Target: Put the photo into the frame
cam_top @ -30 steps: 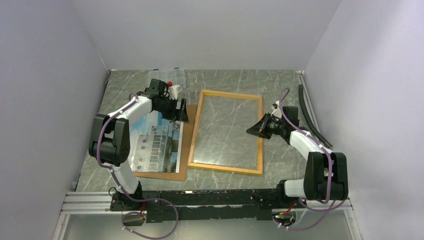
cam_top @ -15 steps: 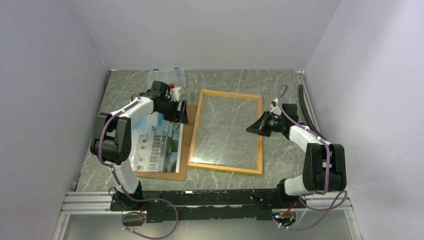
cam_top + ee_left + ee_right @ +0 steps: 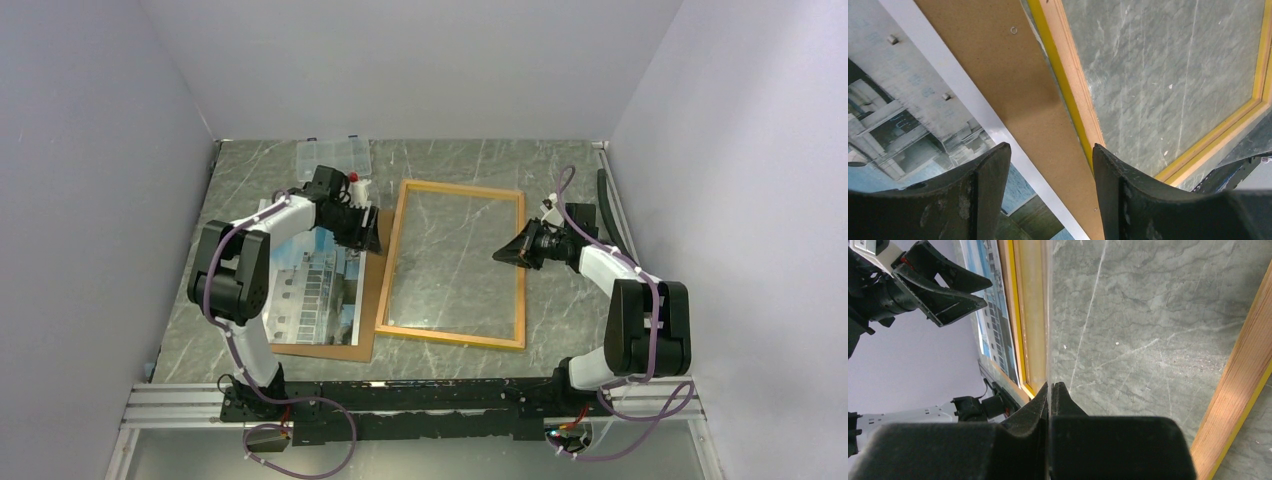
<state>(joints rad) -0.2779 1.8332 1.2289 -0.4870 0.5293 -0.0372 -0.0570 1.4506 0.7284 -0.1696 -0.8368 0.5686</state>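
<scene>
The photo (image 3: 300,290) of a pale building under blue sky lies on a brown backing board (image 3: 368,300) at the left. The frame (image 3: 460,187), yellow-orange bordered, lies flat in the middle of the table. My left gripper (image 3: 370,240) hovers open over the far right corner of the photo (image 3: 893,100) and the board (image 3: 1008,85), next to the frame's left border (image 3: 1068,85), with nothing between its fingers. My right gripper (image 3: 498,257) is just inside the frame's right border (image 3: 1238,380). It (image 3: 1049,385) is shut on the thin edge of a clear pane (image 3: 1048,315).
A small clear plastic compartment box (image 3: 330,155) sits at the back left behind the left arm. A black strip (image 3: 620,230) runs along the right wall. Grey walls close in the marble table on three sides.
My left gripper has slid a little right toward the frame's left border and its jaws have narrowed. The right gripper has edged slightly toward the back, still shut.
</scene>
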